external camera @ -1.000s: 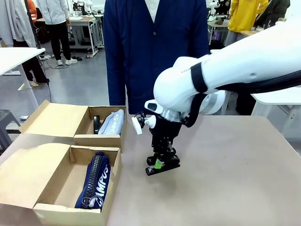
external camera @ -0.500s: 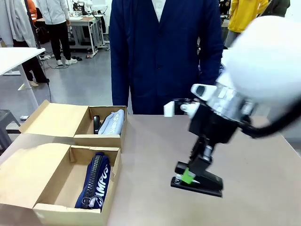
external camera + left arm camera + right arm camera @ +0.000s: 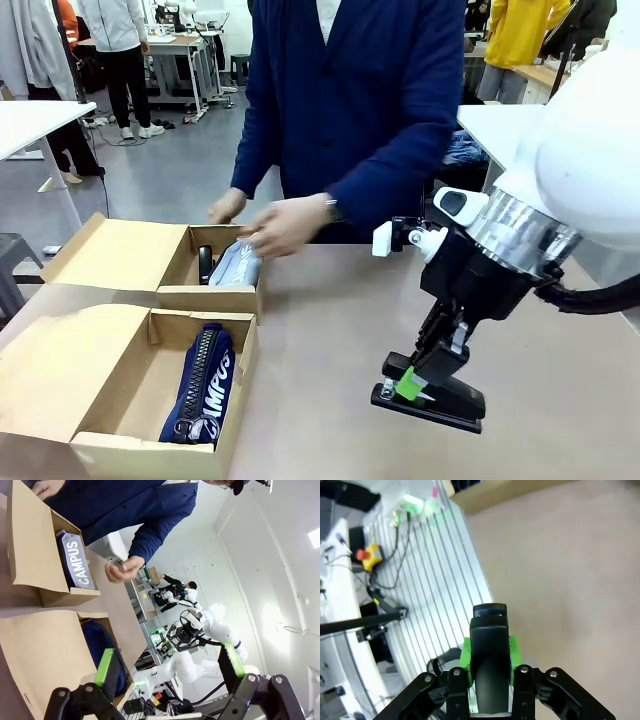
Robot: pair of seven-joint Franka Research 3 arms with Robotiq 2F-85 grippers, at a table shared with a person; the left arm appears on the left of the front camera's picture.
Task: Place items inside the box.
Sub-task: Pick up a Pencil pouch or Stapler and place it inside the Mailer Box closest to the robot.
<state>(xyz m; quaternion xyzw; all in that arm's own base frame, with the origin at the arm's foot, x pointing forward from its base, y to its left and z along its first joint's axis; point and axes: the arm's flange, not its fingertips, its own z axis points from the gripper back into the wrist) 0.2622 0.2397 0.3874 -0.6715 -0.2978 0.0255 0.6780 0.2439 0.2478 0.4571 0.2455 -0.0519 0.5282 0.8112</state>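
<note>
Holding the black stapler [image 3: 445, 408].
Right gripper [image 3: 408, 384] squeezes it tight so it won't fall; left gripper [image 3: 167, 667] is wide open, empty.

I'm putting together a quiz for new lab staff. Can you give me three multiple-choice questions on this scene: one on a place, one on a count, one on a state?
1. Where does the navy pouch lie?
A) in the near box
B) in the far box
C) on the bare table

2. How many open cardboard boxes stand on the table?
A) one
B) two
C) three

3. What state is the right end effector in?
A) open and empty
B) shut on the black stapler
C) shut on a marker

Answers:
1 A, the pouch lies lengthwise inside the near box.
2 B, the near box and far box sit together at the left.
3 B, the stapler is clamped in it.
</note>
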